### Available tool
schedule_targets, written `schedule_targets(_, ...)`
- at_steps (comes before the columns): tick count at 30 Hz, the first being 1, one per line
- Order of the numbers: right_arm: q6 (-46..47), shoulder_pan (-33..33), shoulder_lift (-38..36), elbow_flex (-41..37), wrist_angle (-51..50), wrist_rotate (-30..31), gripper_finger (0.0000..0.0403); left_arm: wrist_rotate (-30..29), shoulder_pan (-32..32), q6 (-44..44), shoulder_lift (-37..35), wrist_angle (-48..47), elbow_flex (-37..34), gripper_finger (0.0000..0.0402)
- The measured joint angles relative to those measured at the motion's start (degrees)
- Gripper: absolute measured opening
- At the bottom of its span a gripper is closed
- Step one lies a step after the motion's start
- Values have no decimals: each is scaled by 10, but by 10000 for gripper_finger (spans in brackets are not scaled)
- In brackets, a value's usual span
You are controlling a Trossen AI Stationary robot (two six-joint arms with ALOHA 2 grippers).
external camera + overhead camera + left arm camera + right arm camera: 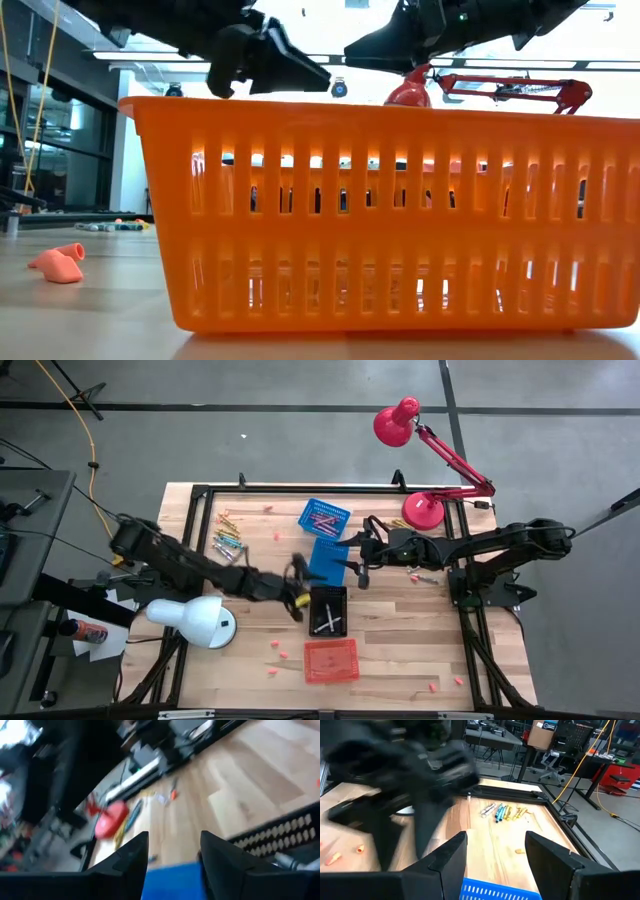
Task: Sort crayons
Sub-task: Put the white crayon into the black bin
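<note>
Near the middle of the surface (400, 650), the left end effector (297, 592) hangs just beside the black basket (328, 610), at that basket's left rim. Its fingers (125, 862) stand spread with nothing between them, and the wrist view looks past them onto a blue basket edge and the black basket's slotted wall. Pale crayons (330, 622) lie inside the black basket, close to this end effector but not touching it. Loose crayons (228, 542) in yellow, orange, blue and grey lie in a cluster toward the far left part of the surface, well apart from both end effectors. More crayons (322, 518) rest in the blue basket (324, 517) near the far edge. The right end effector (356, 565) hovers over the blue tray (326, 558) just beyond the black basket, fingers (447, 857) spread and empty. An orange basket (331, 660) sits toward the near edge, with small pink bits (272, 648) scattered around it.
</note>
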Motion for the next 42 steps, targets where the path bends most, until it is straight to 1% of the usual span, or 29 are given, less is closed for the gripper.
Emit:
schedule_targets(3, 7, 0, 0, 0, 1, 0, 197, 60, 44, -57, -58, 13, -54, 170)
schedule_targets(5, 9, 0, 0, 0, 1, 0, 197, 97, 75, -94, -97, 48, -98, 170)
schedule_targets(10, 9, 0, 0, 0, 1, 0, 197, 194, 144, -183, -175, 218, -202, 170)
schedule_targets(13, 9, 0, 0, 0, 4, 0, 197, 238, 174, -229, -201, 274, -237, 170)
schedule_targets(17, 9, 0, 0, 0, 8, 0, 197, 277, 192, -253, -210, 275, -243, 170)
schedule_targets(21, 9, 0, 0, 0, 10, 0, 197, 291, 194, -252, -209, 272, -244, 170)
schedule_targets(31, 11, 0, 0, 0, 2, 0, 197, 292, 193, -252, -209, 272, -244, 170)
schedule_targets(34, 40, 0, 0, 0, -22, 1, 197, 287, 193, -252, -209, 272, -244, 170)
schedule_targets(36, 81, 0, -1, 0, -74, 15, 197, 285, 193, -253, -209, 272, -244, 170)
schedule_targets(38, 125, 0, -3, 0, -151, 40, 197, 284, 193, -253, -209, 272, -244, 170)
schedule_targets(42, 241, -2, -10, 0, -346, 70, 197, 284, 193, -253, -209, 269, -244, 170)
